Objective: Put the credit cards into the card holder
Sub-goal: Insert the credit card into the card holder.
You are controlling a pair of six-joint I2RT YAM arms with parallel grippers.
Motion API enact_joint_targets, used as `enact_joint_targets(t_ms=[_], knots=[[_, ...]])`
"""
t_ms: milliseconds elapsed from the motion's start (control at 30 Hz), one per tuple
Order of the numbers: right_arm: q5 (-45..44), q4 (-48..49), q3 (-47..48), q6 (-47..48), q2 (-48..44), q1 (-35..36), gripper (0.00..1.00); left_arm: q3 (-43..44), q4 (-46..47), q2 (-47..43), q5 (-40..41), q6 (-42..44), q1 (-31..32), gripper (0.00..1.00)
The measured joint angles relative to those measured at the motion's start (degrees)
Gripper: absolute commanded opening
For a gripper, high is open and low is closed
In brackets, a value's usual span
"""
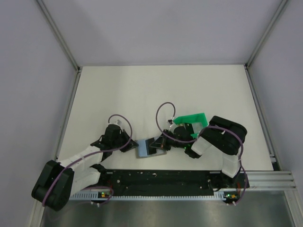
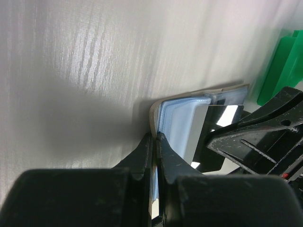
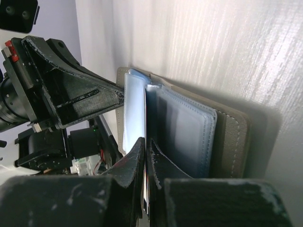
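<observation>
Two wrist views alone reveal grips, left gripper (image 2: 156,138) pinching card holder (image 2: 176,122), right gripper (image 3: 146,141) clamping credit card (image 2: 208,121)

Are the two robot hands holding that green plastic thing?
No, the green frame lies off to one side with nothing gripping it; the blue-grey card holder is what they meet at.

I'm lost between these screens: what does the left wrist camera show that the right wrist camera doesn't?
Only the left wrist: the green frame and the dark flat face of the credit card. Only the right wrist: the pockets of the card holder face on. Both: the holder, the left gripper pinching its edge, the right gripper shut on the card.
</observation>
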State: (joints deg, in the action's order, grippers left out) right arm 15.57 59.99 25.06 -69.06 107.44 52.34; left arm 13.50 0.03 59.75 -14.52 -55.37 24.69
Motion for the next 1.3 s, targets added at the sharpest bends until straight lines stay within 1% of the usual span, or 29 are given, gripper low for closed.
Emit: enact_joint_targets(t_ms=[233,367,433,567,600,667,800,833,900,1033,1200,1300], knots=[[0.37,-0.44,0.31,-0.15,0.22,0.00,0.00,0.00,0.00,0.00,0.00,0.00,0.00,0.00],[0.17,-4.35,2.08,0.09,-0.24,0.57,0.00,0.00,0.00,0.00,0.00,0.00,0.00,0.00],[-0.33,-7.15,3.13,0.66,-1.09,1.07,0.05,0.00,0.00,0.00,0.00,0.00,0.00,0.00],[-1.44,-15.50,5.75,2.89,-3.72,1.62,0.20,0.00,0.00,0.00,0.00,0.00,0.00,0.00],[-2.10,-18.43,6.45,3.80,-4.87,1.81,0.25,0.00,0.00,-0.02,0.02,0.00,0.00,0.00],[-3.98,-25.57,8.22,6.14,-7.41,2.19,0.30,0.00,0.00,-0.02,0.00,-0.02,0.00,0.00],[-8.26,-39.71,13.73,11.23,-11.34,2.71,0.36,0.00,0.02,-0.02,0.02,0.00,0.00,0.00],[-9.68,-43.28,15.21,12.66,-12.41,2.78,0.37,0.00,0.02,-0.02,0.00,0.00,0.00,0.00],[-11.21,-47.45,16.81,14.43,-13.60,2.80,0.37,0.00,0.02,-0.02,0.00,0.00,0.00,0.00],[-13.00,-53.68,19.02,17.07,-14.05,3.04,0.37,0.00,0.02,-0.02,0.00,0.02,0.00,0.00],[-12.83,-56.83,19.50,18.27,-13.88,3.87,0.37,0.00,0.02,-0.02,0.00,0.02,0.00,0.00],[-12.44,-57.05,20.52,18.71,-13.00,4.20,0.37,0.00,0.02,-0.02,0.00,0.02,0.00,0.00]])
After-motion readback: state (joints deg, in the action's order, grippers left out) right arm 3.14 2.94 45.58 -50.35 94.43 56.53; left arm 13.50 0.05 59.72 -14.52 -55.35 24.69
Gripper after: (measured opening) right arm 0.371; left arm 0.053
